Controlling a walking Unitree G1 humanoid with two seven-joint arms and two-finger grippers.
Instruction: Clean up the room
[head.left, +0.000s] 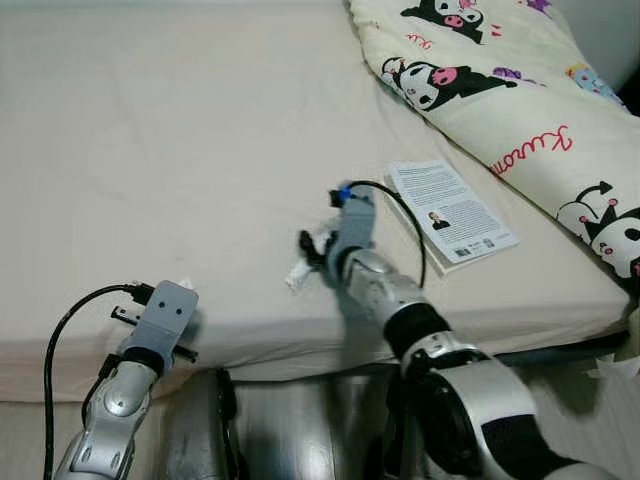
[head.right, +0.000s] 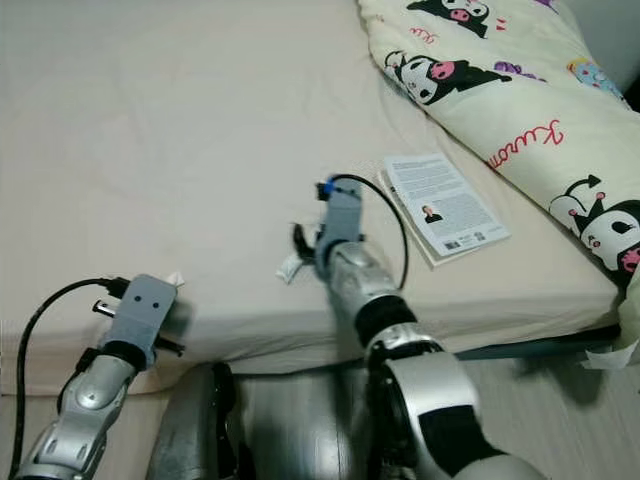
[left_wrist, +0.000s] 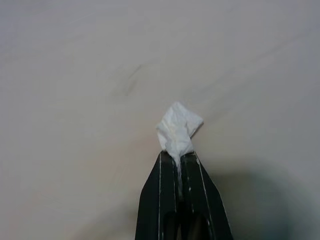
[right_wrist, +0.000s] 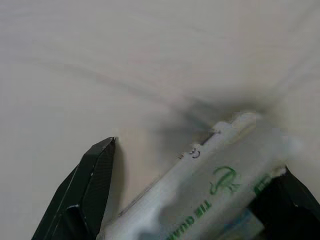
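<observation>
Right claw (right_wrist: 200, 175): fingers apart on the bed (head.left: 150, 150), near its front edge.
Wrapper (right_wrist: 210, 185): white, between those fingers; green print reads "TIE", the rest blurred.
Left claw (left_wrist: 178, 159): squeezed tight on a white tissue (left_wrist: 177, 130), by the bed's front left edge.
Book (head.left: 452, 212): print too small to read.
Blanket (head.left: 520, 90): red cursive word, unclear.
</observation>
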